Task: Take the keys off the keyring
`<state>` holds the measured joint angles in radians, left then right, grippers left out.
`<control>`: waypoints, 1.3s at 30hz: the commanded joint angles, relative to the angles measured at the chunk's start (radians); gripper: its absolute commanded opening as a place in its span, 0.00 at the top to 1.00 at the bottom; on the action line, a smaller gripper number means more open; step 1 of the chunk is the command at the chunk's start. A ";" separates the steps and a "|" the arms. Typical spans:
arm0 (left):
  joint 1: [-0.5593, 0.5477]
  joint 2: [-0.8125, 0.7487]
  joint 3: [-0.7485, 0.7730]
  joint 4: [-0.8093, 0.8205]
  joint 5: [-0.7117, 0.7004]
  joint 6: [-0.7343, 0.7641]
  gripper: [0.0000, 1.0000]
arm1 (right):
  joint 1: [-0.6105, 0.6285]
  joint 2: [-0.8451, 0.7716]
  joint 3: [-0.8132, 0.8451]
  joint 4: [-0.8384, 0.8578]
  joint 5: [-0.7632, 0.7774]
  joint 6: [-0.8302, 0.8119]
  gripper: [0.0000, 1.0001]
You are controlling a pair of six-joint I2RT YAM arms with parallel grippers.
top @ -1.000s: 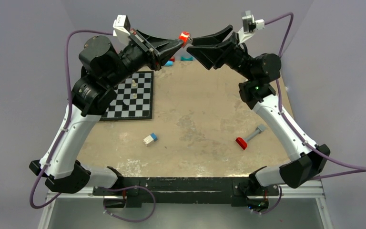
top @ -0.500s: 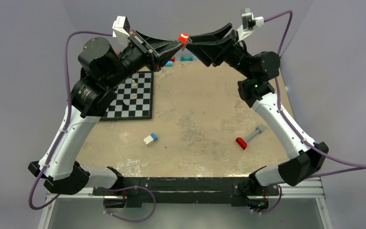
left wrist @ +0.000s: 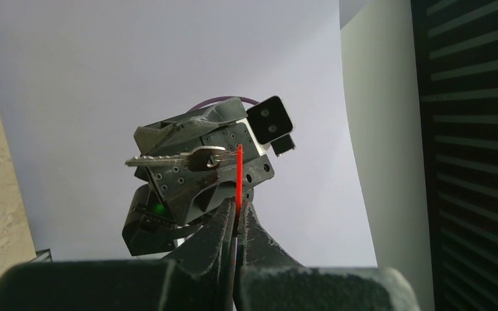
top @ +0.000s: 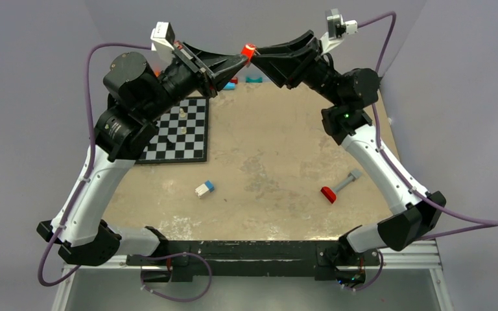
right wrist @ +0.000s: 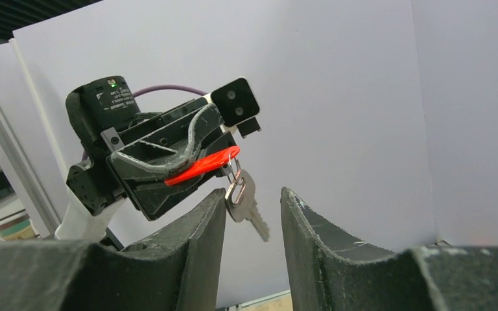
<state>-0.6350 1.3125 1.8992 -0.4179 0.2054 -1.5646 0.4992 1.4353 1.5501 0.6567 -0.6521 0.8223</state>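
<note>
My left gripper (top: 246, 57) is raised high at the back and shut on a thin red tag (top: 250, 50), seen edge-on in the left wrist view (left wrist: 239, 175). A small metal keyring (right wrist: 233, 170) hangs from the red tag (right wrist: 201, 168), and a silver key (right wrist: 246, 206) dangles from the ring. The key also shows in the left wrist view (left wrist: 168, 159). My right gripper (right wrist: 253, 201) is open, its fingers on either side of the hanging key, the key close to the left finger (right wrist: 211, 214). In the top view my right gripper (top: 262, 53) meets the tag from the right.
On the table lie a red-headed tool (top: 336, 188), a small white and blue block (top: 204, 188), a chessboard (top: 178, 129) with small pieces, and teal and blue items (top: 253, 80) at the back. Purple cables loop off both arms.
My right gripper has barely moved by the tag, but its fingers have narrowed around the key. The left gripper has held the tag nearly still.
</note>
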 commanded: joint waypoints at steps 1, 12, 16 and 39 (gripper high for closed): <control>0.007 -0.024 -0.010 0.059 0.009 -0.014 1.00 | 0.006 0.002 0.046 0.009 0.017 -0.007 0.60; 0.006 -0.027 -0.012 0.045 0.017 -0.012 1.00 | 0.006 0.013 0.067 0.011 0.023 0.007 0.75; 0.007 -0.036 -0.024 0.049 0.012 -0.012 1.00 | 0.007 0.014 0.068 0.011 0.019 0.012 0.82; 0.157 -0.157 -0.300 0.246 0.230 0.049 0.00 | 0.006 -0.114 0.031 -0.294 0.004 -0.130 1.00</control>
<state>-0.5537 1.1908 1.6924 -0.3408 0.2775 -1.5436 0.5045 1.3880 1.5650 0.5030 -0.6483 0.7773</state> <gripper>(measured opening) 0.996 0.014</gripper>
